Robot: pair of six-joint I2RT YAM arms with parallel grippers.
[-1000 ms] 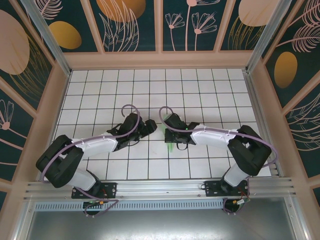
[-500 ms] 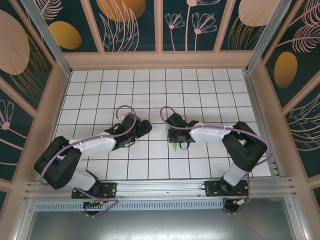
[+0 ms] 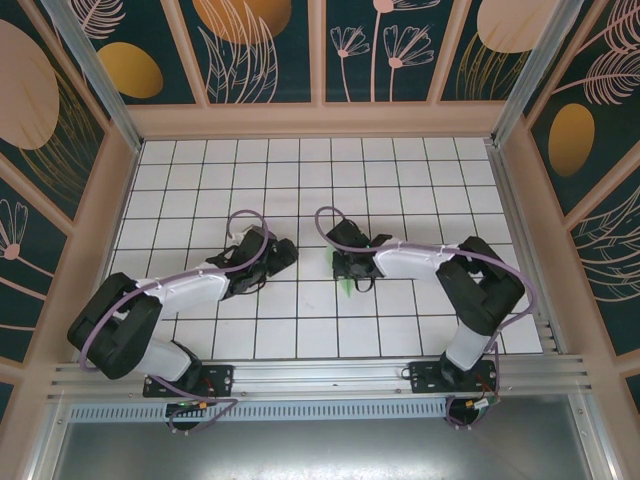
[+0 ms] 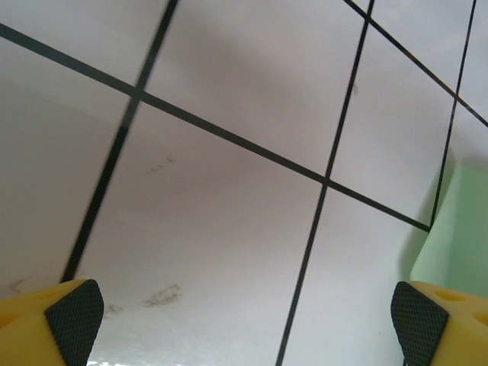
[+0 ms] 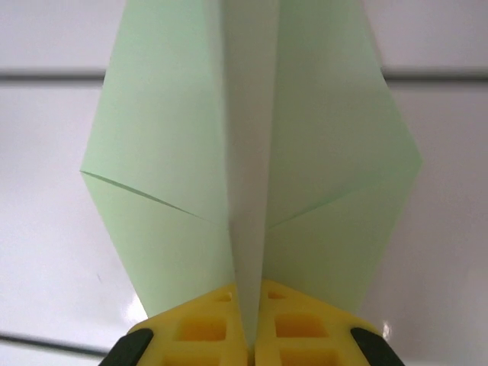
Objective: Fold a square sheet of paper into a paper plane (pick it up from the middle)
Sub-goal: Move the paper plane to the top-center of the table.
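Top external view. Two arms reach from the lower edge of the frame toward the middle of the white, grid-tiled counter (image 3: 200, 170). The left end effector (image 3: 284, 251) sits left of centre, low over the tiles, with its tip turned to the right. The right end effector (image 3: 351, 270) sits just right of centre. The paper plane (image 3: 346, 288) shows as a small pale green patch directly below it in the frame. Bare tiles separate the two end effectors.

Left wrist view. The left end effector (image 4: 245, 316) has its jaws spread wide. Its black textured pads (image 4: 74, 313), set on yellow fingers, appear in the lower left and lower right corners. Between them lie nothing but white tiles and black grid lines. A strip of pale green paper enters at the right edge, above the right-hand pad.

Right wrist view. The right end effector (image 5: 245, 332) is closed on the paper plane (image 5: 320, 152). Its two yellow fingers (image 5: 202, 332) meet at bottom centre and pinch the raised central fold. From that grip the plane extends upward. One wing lies on each side of the fold, widest at mid-frame and narrowing toward the top edge, where it runs out of frame. A slanting crease crosses each wing. Whether the plane touches the counter cannot be told.
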